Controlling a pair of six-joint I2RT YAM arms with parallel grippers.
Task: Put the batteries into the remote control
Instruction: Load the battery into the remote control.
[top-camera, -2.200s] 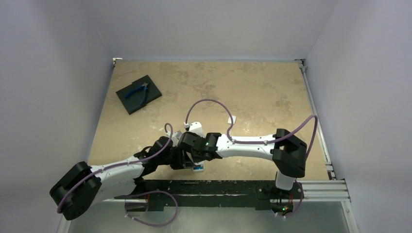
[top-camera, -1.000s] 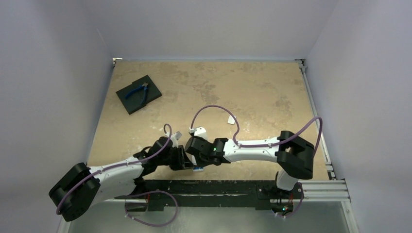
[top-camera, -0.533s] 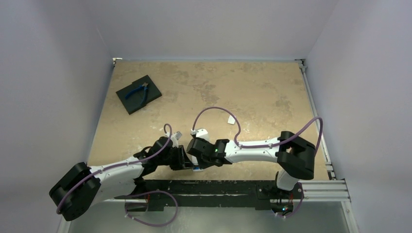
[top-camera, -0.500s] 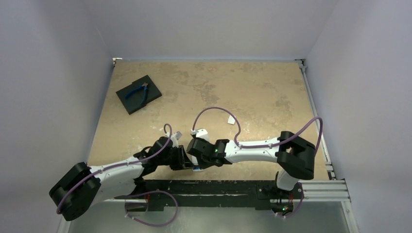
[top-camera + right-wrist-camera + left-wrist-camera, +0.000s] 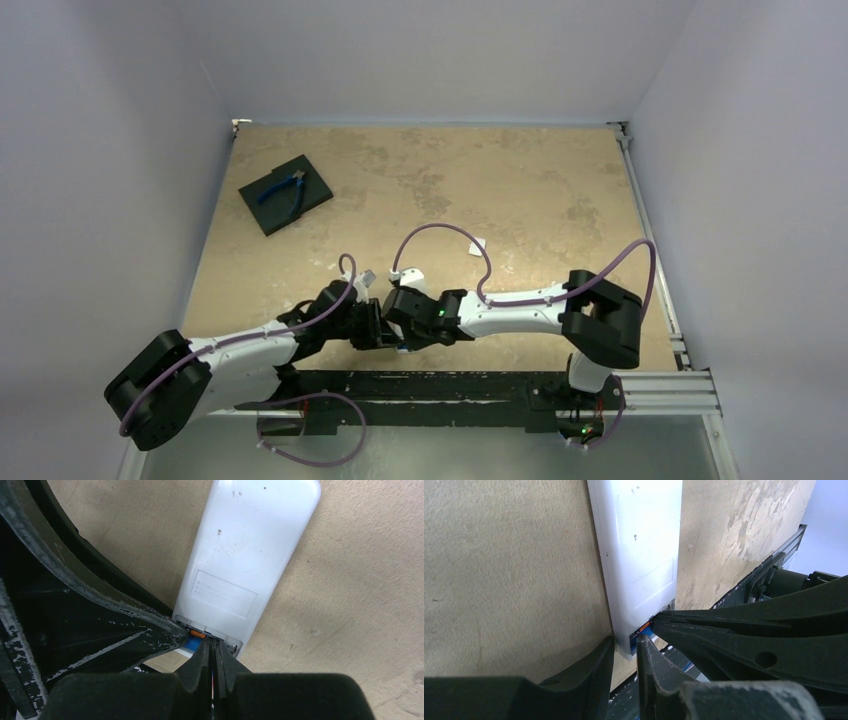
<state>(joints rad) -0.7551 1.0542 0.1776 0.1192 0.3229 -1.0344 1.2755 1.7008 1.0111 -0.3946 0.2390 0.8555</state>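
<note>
The white remote control (image 5: 639,555) lies back-up on the table, its battery bay at the near end uncovered. A blue battery (image 5: 645,629) with an orange mark sits in that bay, also seen as the blue battery (image 5: 192,641) in the right wrist view. My left gripper (image 5: 625,642) is shut on the remote's near corner, one finger on its side and the other at the bay. My right gripper (image 5: 212,647) is shut, its tips pressed against the bay of the remote control (image 5: 250,545) beside the battery. From above, both grippers (image 5: 395,337) meet and hide the remote.
A black square pad (image 5: 312,197) with blue-handled pliers (image 5: 283,187) lies at the far left. A small white piece (image 5: 478,243) rests mid-table under the right arm's cable loop. The black mounting rail (image 5: 450,385) runs along the near edge just behind the grippers.
The right wrist has edged down and right, slightly away from the left gripper, covering the remote's blue-and-white end. The left arm has held still.
</note>
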